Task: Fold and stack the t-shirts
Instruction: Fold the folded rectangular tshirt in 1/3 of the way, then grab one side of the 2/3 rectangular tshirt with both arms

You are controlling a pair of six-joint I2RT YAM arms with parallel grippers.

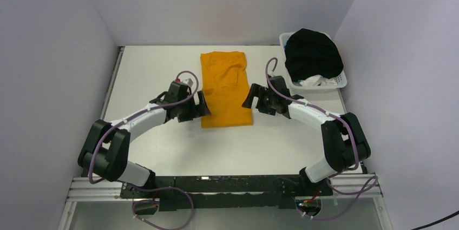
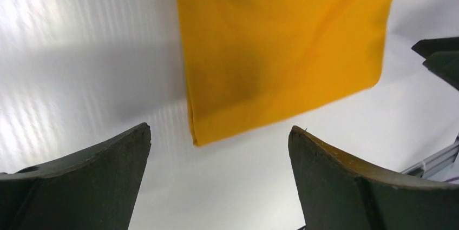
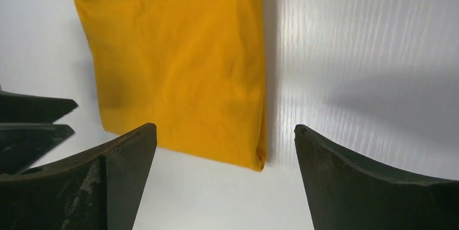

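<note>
The black garment [image 1: 313, 51] hides most of the basket [image 1: 341, 81] and what lies beneath. Both wrist views cut off the orange t-shirt [image 2: 281, 40] at their top edge.

Left arm [image 1: 135, 118] and right arm [image 1: 312, 112] bend inward toward mid-frame; left hand [image 1: 201, 105] and right hand [image 1: 251, 98] face each other, jaws spread wide.

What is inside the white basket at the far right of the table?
A black garment heaps over the basket rim, with white cloth showing at the near edge. Whatever lies underneath is covered.
</note>
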